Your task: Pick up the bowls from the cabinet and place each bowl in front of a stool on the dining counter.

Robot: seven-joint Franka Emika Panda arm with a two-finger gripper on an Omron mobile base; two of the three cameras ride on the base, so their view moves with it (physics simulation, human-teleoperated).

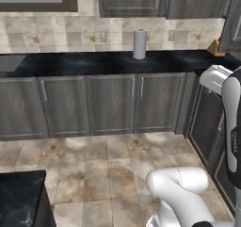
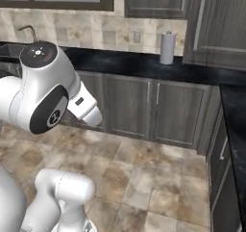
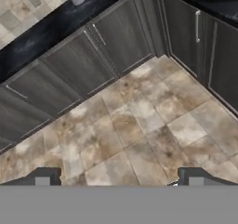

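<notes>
Hung over the tiled floor (image 3: 139, 121) with the gripper (image 3: 119, 177) spread wide, both dark fingertips (image 3: 46, 175) far apart and nothing pinched between them, only tan floor showing in the gap. Pointed down and forward at a run of grey panelled base cabinets (image 3: 79, 65), all doors closed, with slim handles.

Met a corner there: a second run of base cabinets (image 2: 221, 149) turned off at a right angle on the right side, under its own black top.

Carried on the black wall countertop (image 1: 84, 61) a white paper towel roll (image 1: 139, 44), upright against the beige tiled backsplash (image 1: 61, 33). Also held a small tan object (image 1: 215, 48) at the far right end of that countertop, too small to identify. Showed a thin curved faucet (image 2: 30, 31) at the left in the right base view.

Had dark wall cupboards (image 1: 132, 0) above the backsplash, doors closed.

Caught just one corner of the dining counter (image 1: 19, 198), black and white-veined, at the lower left of the left base view, well apart from the wall countertop with open floor between.

Rose at the right of that view as the white arm (image 1: 230, 127), beside the side cabinets.
</notes>
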